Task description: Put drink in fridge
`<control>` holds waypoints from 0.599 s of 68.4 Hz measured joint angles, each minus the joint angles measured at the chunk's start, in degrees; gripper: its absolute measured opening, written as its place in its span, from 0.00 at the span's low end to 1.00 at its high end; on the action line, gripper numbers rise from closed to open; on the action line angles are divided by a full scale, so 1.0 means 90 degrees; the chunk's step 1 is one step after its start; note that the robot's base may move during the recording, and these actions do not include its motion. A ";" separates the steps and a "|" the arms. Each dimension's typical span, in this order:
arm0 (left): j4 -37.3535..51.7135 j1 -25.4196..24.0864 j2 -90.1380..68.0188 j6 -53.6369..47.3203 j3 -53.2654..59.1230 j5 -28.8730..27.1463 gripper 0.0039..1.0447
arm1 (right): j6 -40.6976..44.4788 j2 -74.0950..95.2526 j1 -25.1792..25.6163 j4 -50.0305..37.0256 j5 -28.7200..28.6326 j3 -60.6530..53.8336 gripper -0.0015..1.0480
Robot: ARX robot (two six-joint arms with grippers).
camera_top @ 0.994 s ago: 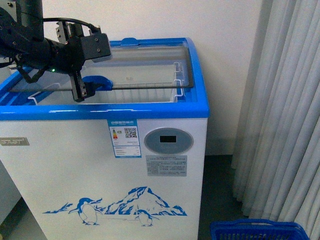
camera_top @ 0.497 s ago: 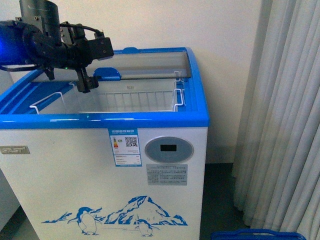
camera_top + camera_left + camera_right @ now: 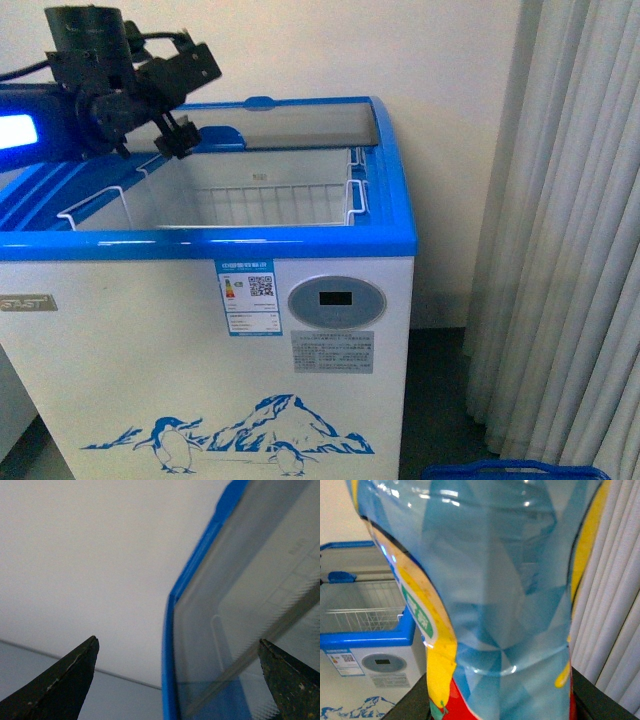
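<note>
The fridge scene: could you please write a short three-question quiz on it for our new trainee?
1. True or false: the fridge has its glass lid slid back, exposing the wire basket.
2. Where is the drink? A in the wire basket; B held in the right jaws; C on the floor.
3. Fill in: in the left wrist view the left jaws stand ____, holding nothing.
Key: 1 true; 2 B; 3 open.
</note>
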State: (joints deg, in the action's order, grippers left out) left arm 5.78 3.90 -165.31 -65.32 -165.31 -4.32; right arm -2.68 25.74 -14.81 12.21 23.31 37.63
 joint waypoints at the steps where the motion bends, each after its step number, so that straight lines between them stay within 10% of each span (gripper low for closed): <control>1: 0.0000 0.0000 0.0000 0.0000 0.0000 0.0000 0.92 | -0.0002 0.0000 0.0000 0.0000 0.0005 0.0000 0.40; 6: -0.0192 -0.0073 0.0267 0.0551 0.0189 -0.0063 0.92 | -0.0002 0.0000 0.0000 0.0000 0.0005 0.0000 0.40; 24: 0.0899 -0.0083 0.6156 0.5299 0.8454 0.1093 0.92 | 0.0000 0.0000 0.0000 0.0000 0.0005 0.0000 0.40; 41: 0.1664 0.0109 0.9831 0.7079 1.3435 0.0974 0.88 | 0.0000 0.0000 0.0000 0.0000 0.0005 0.0000 0.40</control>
State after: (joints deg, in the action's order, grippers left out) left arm 20.75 4.89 -76.84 -1.61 -44.40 4.45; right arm -2.68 25.74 -14.81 12.21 23.35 37.63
